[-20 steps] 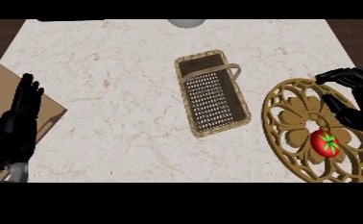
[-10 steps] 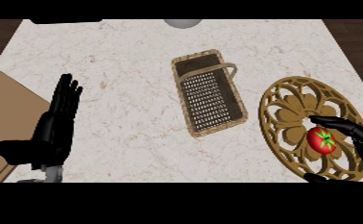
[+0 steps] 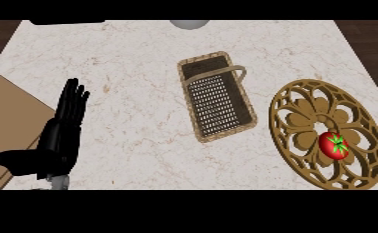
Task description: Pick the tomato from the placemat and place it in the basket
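Tomato (image 3: 334,144): red with a green stalk star, lying on the placemat's right half, nothing touching it.
Placemat (image 3: 295,122): round, golden-brown openwork with a flower pattern, at the counter's right; its right and lower rim are cut off by the view's edge.
Basket (image 3: 216,96): long wicker one with a dark mesh floor and an arched handle across it, mid-counter, just left of the placemat and apart from it.
Left hand (image 3: 60,137): at the lower left over the counter, fingers straight and together, pointing up the view, holding nothing.
Right hand: shows nowhere.
Counter (image 3: 133,67): pale marble top.
Hard to make out: a grey rounded thing (image 3: 190,24) cut off at the top edge; a brown board (image 3: 18,117) cut off at the left.
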Tool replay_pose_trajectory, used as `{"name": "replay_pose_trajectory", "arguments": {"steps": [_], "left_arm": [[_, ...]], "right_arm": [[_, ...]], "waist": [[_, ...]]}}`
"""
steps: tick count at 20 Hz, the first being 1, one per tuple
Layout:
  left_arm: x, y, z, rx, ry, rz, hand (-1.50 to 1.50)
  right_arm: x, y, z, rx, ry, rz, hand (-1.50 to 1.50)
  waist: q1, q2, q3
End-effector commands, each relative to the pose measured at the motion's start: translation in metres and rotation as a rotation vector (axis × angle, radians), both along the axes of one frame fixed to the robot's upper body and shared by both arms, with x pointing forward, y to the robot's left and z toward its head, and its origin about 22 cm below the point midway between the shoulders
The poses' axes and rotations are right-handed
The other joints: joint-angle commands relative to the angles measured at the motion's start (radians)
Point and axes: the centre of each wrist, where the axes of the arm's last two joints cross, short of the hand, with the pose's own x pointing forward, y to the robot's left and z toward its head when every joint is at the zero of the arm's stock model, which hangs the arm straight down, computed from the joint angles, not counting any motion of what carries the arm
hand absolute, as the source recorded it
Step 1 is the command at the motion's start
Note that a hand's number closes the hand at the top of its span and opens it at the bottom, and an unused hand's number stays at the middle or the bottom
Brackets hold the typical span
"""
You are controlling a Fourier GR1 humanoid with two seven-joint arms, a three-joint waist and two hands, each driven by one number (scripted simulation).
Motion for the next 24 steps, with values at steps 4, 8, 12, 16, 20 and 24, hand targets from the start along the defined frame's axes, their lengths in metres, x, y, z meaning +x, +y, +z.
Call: {"name": "replay_pose_trajectory", "arguments": {"steps": [4,8,12,16,20,24], "left_arm": [[-0.001,-0.007,0.006,-0.005,-0.006,-0.029,0.00],[-0.009,-0.007,-0.008,0.004,-0.010,-0.034,0.00],[0.006,0.000,0.000,-0.006,-0.003,-0.056,0.00],[0.010,0.004,0.005,0.004,-0.012,-0.051,0.00],[-0.002,-0.017,0.008,-0.009,-0.007,-0.083,0.00],[0.006,-0.002,0.006,-0.002,-0.002,-0.079,0.00]], "right_arm": [[0.002,0.008,0.080,-0.279,0.284,-0.005,-1.50],[-0.004,0.022,0.097,-0.236,0.393,0.068,-1.50],[-0.014,0.046,0.104,-0.211,0.408,0.035,-1.50],[-0.019,0.040,0.083,-0.290,0.451,-0.025,-1.50],[-0.002,0.033,0.073,-0.340,0.470,-0.081,-1.50],[0.000,0.026,0.052,-0.287,0.467,-0.074,-1.50]], "waist": [[0.026,0.003,0.003],[0.042,0.005,0.005],[0.059,0.011,0.006],[0.057,0.010,0.007],[0.075,0.013,0.008],[0.068,0.012,0.008]]}}
